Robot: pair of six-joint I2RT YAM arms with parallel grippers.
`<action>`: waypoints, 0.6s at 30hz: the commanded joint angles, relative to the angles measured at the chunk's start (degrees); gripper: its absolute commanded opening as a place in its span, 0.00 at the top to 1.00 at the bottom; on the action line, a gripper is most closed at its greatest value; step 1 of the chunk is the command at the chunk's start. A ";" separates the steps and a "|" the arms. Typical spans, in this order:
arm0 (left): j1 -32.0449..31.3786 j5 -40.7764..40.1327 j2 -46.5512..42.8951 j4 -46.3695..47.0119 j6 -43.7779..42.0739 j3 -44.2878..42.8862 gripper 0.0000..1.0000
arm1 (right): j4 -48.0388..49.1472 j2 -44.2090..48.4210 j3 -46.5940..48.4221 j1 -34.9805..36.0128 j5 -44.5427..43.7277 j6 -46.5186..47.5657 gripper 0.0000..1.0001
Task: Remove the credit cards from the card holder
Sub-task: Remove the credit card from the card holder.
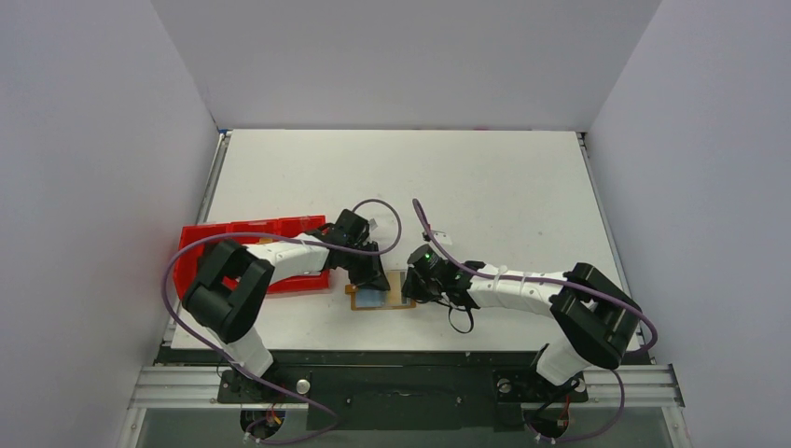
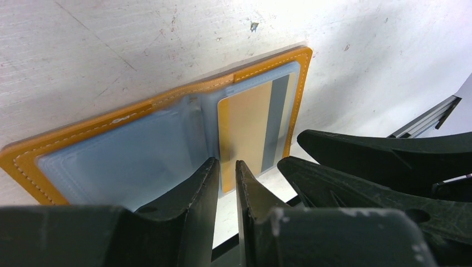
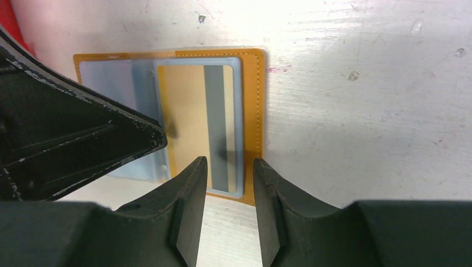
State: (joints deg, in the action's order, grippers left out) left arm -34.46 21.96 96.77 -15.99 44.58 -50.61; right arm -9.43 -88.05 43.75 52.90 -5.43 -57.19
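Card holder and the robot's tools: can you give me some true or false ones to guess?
1. The card holder lies open on the table. True.
2. Its card is bright green. False: it is gold-tan with a grey stripe.
3. The card lies loose on the table. False: it sits inside a clear sleeve.
4. A red tray sits at the table's left edge. True.
5. The right tool has its jaws apart. True.

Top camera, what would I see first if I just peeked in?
Probably the bright red tray at the left edge of the table. Next is the orange card holder lying open near the front middle, with a gold card with a grey stripe showing through its clear sleeve. The left end effector and right end effector meet over it from either side.
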 commanded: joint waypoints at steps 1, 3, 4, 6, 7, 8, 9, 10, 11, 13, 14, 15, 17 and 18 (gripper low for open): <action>-0.07 1.61 0.81 3.65 0.43 0.23 0.84 | -1.22 0.19 2.25 -0.09 -3.17 1.18 0.68; -0.15 1.83 0.98 4.07 0.42 0.49 0.84 | -1.31 -0.10 2.35 -0.09 -3.06 1.26 0.72; -0.06 1.93 1.01 4.35 0.49 0.57 0.84 | -1.35 -0.45 2.49 -0.09 -2.94 1.39 0.74; -0.08 1.99 1.08 4.54 0.54 0.75 0.84 | -1.32 -0.80 2.63 -0.06 -2.76 1.52 0.76; -0.08 2.07 1.06 4.59 0.57 0.76 0.84 | -1.25 -0.85 2.69 -0.01 -2.64 1.54 0.76; -0.08 2.10 1.05 4.77 0.53 0.88 0.84 | -1.27 -0.95 2.89 0.00 -2.60 1.66 0.76; -0.08 2.30 1.16 4.89 0.51 0.96 0.84 | -1.35 -1.01 2.99 0.05 -2.58 1.69 0.76; -0.04 2.39 1.24 4.99 0.51 1.02 0.84 | -1.45 -1.12 3.25 0.02 -2.57 1.79 0.76; -0.06 2.61 1.36 5.13 0.56 1.07 0.84 | -1.60 -1.27 3.35 0.01 -2.63 1.85 0.77; -0.06 3.01 1.57 5.69 0.82 1.31 0.84 | -1.83 -1.64 3.62 0.04 -2.65 1.92 0.78; -0.08 3.12 1.58 5.88 0.93 1.55 0.84 | -1.87 -1.98 3.76 0.08 -2.70 1.98 0.79; -0.08 3.11 1.51 5.92 0.99 1.60 0.84 | -2.12 -2.31 3.78 0.04 -2.80 1.98 0.80; -0.05 2.89 1.30 5.85 1.00 1.90 0.84 | -2.39 -2.71 3.73 0.07 -2.98 1.94 0.83; -0.03 2.56 1.22 5.63 0.89 1.96 0.84 | -2.46 -2.86 3.68 0.09 -3.02 1.89 0.84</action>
State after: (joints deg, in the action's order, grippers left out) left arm -34.46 24.10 97.69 -12.53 45.25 -49.12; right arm -11.42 -89.69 45.67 52.90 -6.46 -55.92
